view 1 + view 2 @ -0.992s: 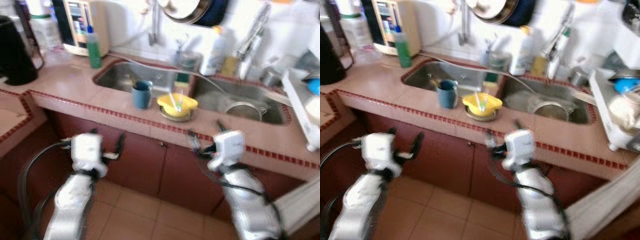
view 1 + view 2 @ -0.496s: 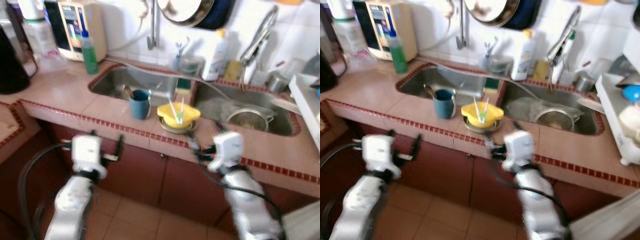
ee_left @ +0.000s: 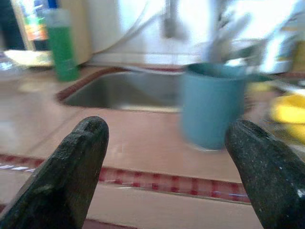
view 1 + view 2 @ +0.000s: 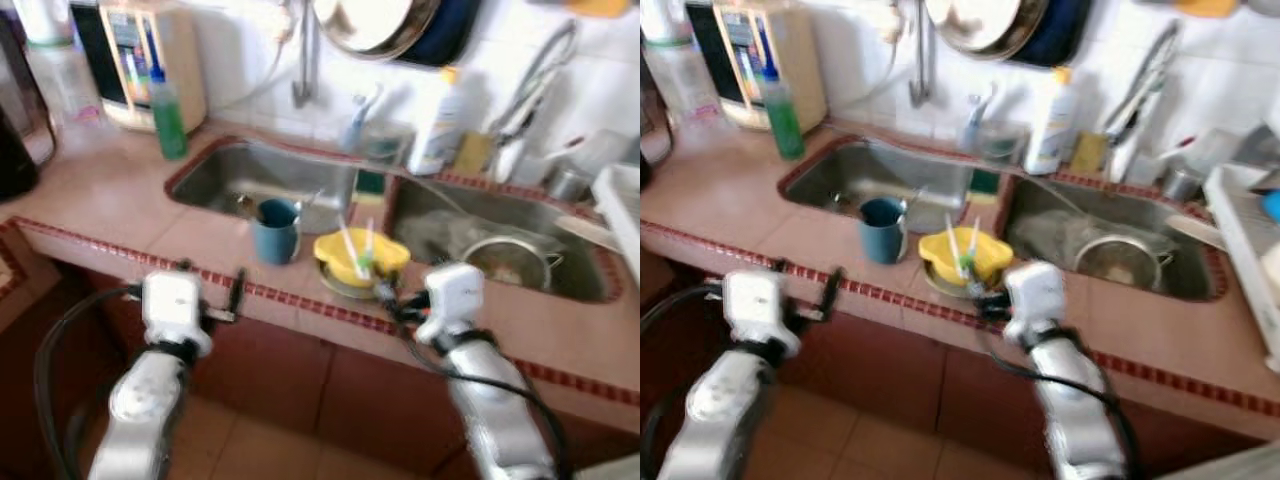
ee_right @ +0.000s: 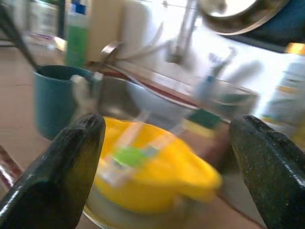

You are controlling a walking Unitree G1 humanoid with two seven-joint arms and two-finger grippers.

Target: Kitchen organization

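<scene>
A blue cup point(image 4: 277, 230) with a utensil in it stands on the pink counter in front of the left sink basin. Right beside it sits a yellow bowl point(image 4: 360, 258) on a plate, holding green-and-white sticks. My left gripper point(image 4: 212, 287) hovers open at the counter's front edge, short of the cup point(image 3: 212, 109), with nothing between its fingers. The right gripper point(image 4: 390, 298) is open too, right in front of the yellow bowl point(image 5: 152, 174), which sits between its spread fingers point(image 5: 71, 171) in the right wrist view.
Behind lies a double sink point(image 4: 250, 180); a metal strainer point(image 4: 510, 262) sits in the right basin. A green bottle point(image 4: 167, 105), a beige appliance point(image 4: 140, 50) and a white bottle point(image 4: 435, 125) line the back. A dish rack point(image 4: 622, 200) stands far right.
The whole view has shifted: the counter now lies closer and lower in the picture. The right gripper has come up close to the yellow bowl; both grippers stay open.
</scene>
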